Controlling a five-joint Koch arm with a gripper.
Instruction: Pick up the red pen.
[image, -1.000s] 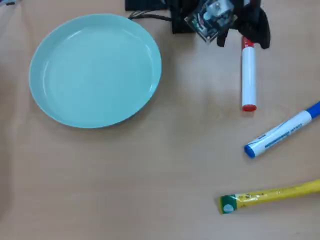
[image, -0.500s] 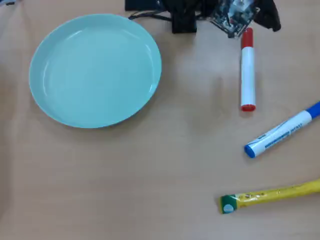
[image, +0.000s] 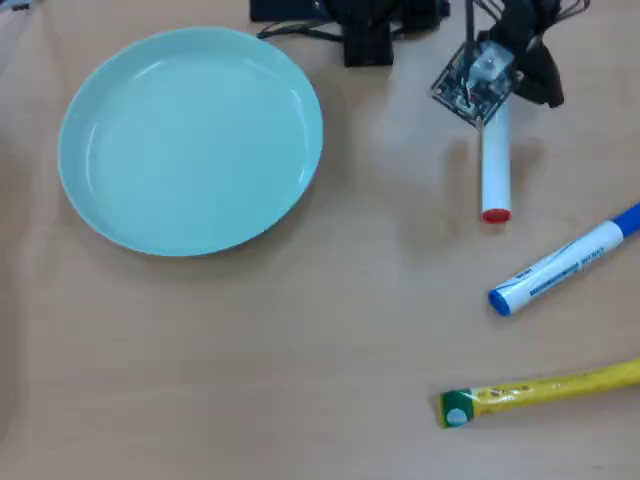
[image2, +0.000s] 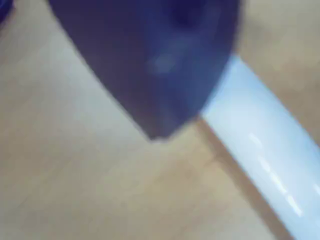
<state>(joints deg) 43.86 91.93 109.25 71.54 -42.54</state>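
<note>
So, overhead view first: you had the end effector parked over the capped end of the red pen, which lay flat on the bench in the upper right, running top to bottom. Only its white barrel and red end plug showed; the cap end sat under the arm's head, so that looked like your chosen grasp spot. Whether you were touching the pen, I couldn't say. The jaws were hidden under the circuit board and black body, so no read on opening from above.

The blue marker lay diagonally below and right of the red pen, apart from it. The yellow stick packet was further down, well clear. The teal plate sat empty on the left, well apart. Coming in at the top end kept you away from the blue marker, which made sense.

Wrist view: blurred. You had one dark finger filling the top centre, its tip just beside the white barrel, which ran toward the lower right. Only that one finger showed, so I couldn't tell how wide you were open or whether anything was held. My guess: approach stage, pen not yet lifted.
</note>
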